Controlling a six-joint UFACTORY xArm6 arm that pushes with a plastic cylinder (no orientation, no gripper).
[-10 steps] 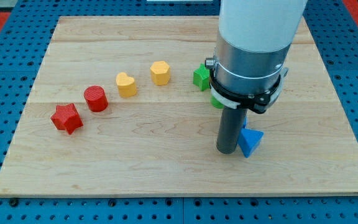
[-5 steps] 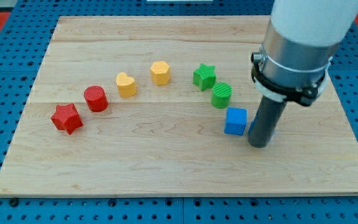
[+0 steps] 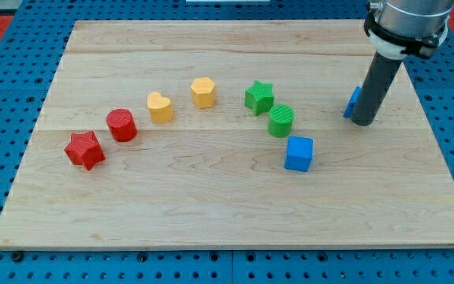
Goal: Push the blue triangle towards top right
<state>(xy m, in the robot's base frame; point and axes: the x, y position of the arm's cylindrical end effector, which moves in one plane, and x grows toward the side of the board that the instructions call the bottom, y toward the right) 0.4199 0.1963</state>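
While the board [image 3: 211, 205] fills most of the view, my tip [image 3: 362, 123] stands near its right edge, toward the top. No claw is fitted, only the rod. Blue triangle [image 3: 352, 102]: mostly hidden behind the rod, touching its left side. Blue cube [image 3: 299, 153]: lower left of my tip, apart from it. Arc running leftward: green cylinder [image 3: 281, 121], green star [image 3: 258, 97], yellow hexagon [image 3: 203, 91], yellow heart [image 3: 160, 106], red cylinder [image 3: 121, 125], red star [image 3: 83, 149].

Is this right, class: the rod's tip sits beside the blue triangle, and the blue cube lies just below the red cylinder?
Not quite. The camera view shows the blue cube just below the green cylinder, not the red one. My tip does sit beside the blue triangle.
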